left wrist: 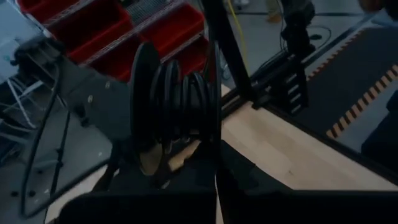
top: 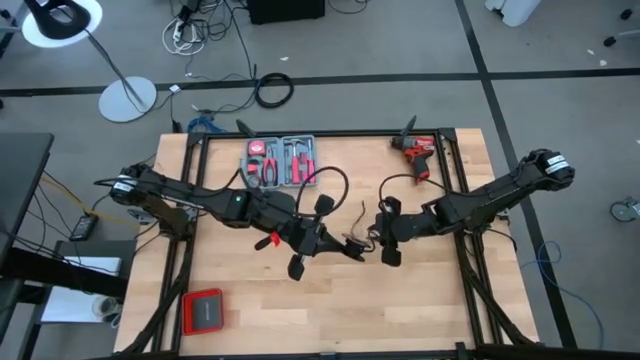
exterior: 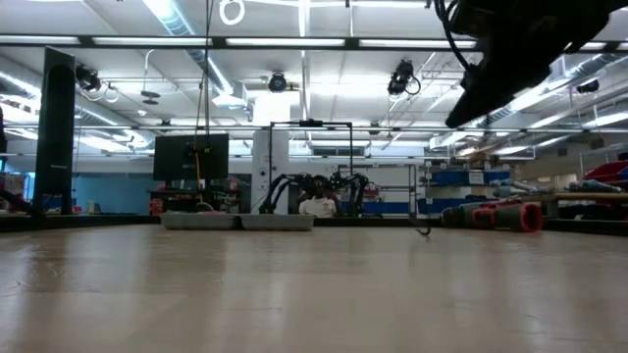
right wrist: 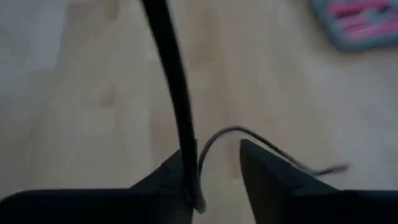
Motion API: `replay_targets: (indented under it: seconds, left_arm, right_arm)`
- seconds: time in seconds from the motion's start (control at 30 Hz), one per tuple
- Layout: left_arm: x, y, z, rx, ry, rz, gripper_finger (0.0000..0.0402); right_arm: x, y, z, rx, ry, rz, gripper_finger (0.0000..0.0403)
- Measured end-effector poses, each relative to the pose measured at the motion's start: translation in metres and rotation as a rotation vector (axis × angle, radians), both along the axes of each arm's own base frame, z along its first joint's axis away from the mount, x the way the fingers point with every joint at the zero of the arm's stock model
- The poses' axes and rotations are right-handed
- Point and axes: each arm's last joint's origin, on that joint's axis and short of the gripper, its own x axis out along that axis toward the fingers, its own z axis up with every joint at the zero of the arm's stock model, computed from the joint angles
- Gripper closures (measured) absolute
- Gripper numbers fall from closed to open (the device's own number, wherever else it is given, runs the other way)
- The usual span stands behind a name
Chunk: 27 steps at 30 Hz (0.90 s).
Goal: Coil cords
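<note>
Two pincers meet over the cable at mid-tabletop

Two dark arms reach inward across the wooden tabletop (top: 420,300), and the grey tool case (top: 283,160) at its far edge serves as the landmark. The left arm comes in from the case's left and ends nearer the camera side than the case, just below and to its right. The right arm enters from the opposite side, its end well to the case's right and about level with the left arm's end. A red drill (top: 416,152) lies far to the case's right on the same far edge, and a red-and-grey box (top: 203,312) sits well below the case near the front-left corner.

The left pincer (top: 308,236) has its fingers shut; whether it grips anything cannot be told. The right pincer (right wrist: 214,168) stands slightly apart, with the thin black cable (right wrist: 177,93) running along the inner face of one finger (right wrist: 174,177). Between the two pincers, below and right of the case, the cable (top: 355,235) lies in loose bends.
</note>
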Motion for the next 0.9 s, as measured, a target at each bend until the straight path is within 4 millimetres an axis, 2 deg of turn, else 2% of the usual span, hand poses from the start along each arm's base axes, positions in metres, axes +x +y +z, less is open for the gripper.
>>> replay_targets:
  seconds: [0.2,0.43,0.57,0.73,0.9]
  left_arm:
    - [0.000,0.000,-0.001,-0.001,0.012,-0.011,0.0402]
    - [-0.001,0.000,-0.001,-0.001,0.016,-0.018,0.0402]
    - [-0.001,-0.001,-0.002,-0.006,0.021,-0.037,0.0402]
    - [0.004,-0.005,-0.006,-0.023,0.019,-0.040,0.0402]
    - [0.028,-0.015,-0.033,-0.056,0.054,-0.061,0.0402]
  right_arm:
    - [-0.013,0.010,0.016,0.155,-0.052,0.068,0.0232]
    - [-0.038,0.016,0.042,0.198,-0.165,0.125,0.0229]
    - [-0.053,0.014,0.060,0.134,-0.297,0.092,0.0234]
    - [-0.057,0.023,0.084,-0.021,-0.546,0.102,0.0238]
    - [-0.063,0.030,0.089,-0.128,-0.587,0.065,0.0239]
